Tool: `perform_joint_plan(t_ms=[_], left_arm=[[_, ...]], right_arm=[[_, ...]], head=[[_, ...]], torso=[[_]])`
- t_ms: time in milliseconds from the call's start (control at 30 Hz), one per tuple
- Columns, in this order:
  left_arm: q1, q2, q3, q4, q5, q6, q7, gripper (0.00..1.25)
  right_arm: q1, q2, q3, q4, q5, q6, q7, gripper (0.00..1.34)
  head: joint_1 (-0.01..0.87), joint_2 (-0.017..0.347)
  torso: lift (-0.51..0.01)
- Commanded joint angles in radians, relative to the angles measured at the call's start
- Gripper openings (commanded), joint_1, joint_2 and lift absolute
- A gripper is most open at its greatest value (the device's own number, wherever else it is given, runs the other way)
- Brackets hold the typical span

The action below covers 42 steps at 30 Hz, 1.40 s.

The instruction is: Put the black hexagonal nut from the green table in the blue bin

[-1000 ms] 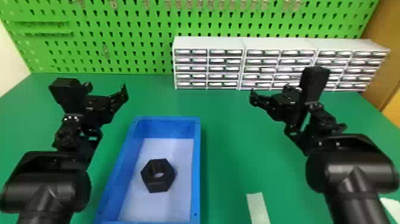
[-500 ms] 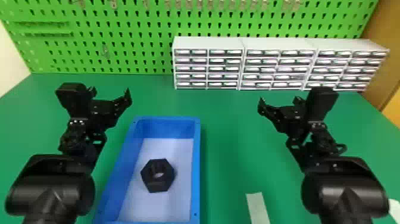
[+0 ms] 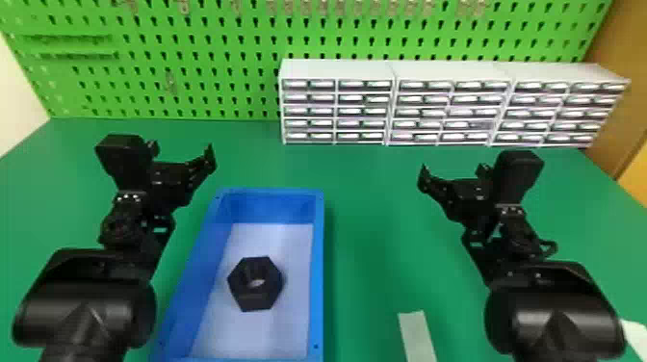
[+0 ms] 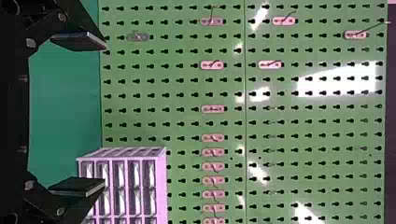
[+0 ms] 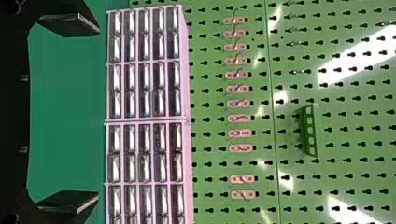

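Note:
The black hexagonal nut (image 3: 255, 283) lies flat on the pale floor of the blue bin (image 3: 316, 269), touching none of its walls. My left gripper (image 3: 209, 159) is above the table, beyond and left of the bin's far end. In the left wrist view the left gripper (image 4: 100, 114) has its two fingers wide apart, nothing between them. Over the table's right half hangs my right gripper (image 3: 423, 178), well away from the bin. The right wrist view has the right gripper (image 5: 95, 112) open and holding nothing.
White drawer cabinets (image 3: 337, 110) stand at the back of the green table (image 3: 370, 231), against a green pegboard (image 3: 192, 72). A pale strip (image 3: 417, 337) lies right of the bin near the front, and a white object (image 3: 634, 337) is at the right edge.
Both arms have shifted somewhat: the left gripper to the right and the right gripper also a little to the right, both slightly lower in the head view. The nut and bin have stayed put.

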Motion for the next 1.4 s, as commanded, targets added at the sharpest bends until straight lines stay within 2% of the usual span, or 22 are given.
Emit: perform_joint_plan(t_ms=[0,700,1367], left_arm=[[0.004,0.0,0.0,0.001,0.002,-0.002,0.0,1.01],[0.0,0.0,-0.021,-0.002,-0.004,-0.006,-0.017,1.01],[-0.003,0.0,-0.012,-0.01,-0.015,-0.003,-0.017,1.01]], right_arm=[[0.001,-0.002,0.0,0.0,0.001,0.003,-0.001,1.27],[0.0,-0.011,0.008,-0.002,-0.014,0.017,-0.001,1.27],[0.004,-0.008,0.011,0.0,-0.011,0.026,-0.003,1.27]], head=[[0.686,0.052],[0.686,0.052],[0.686,0.052]], torso=[[-0.097],[-0.097],[-0.097]])
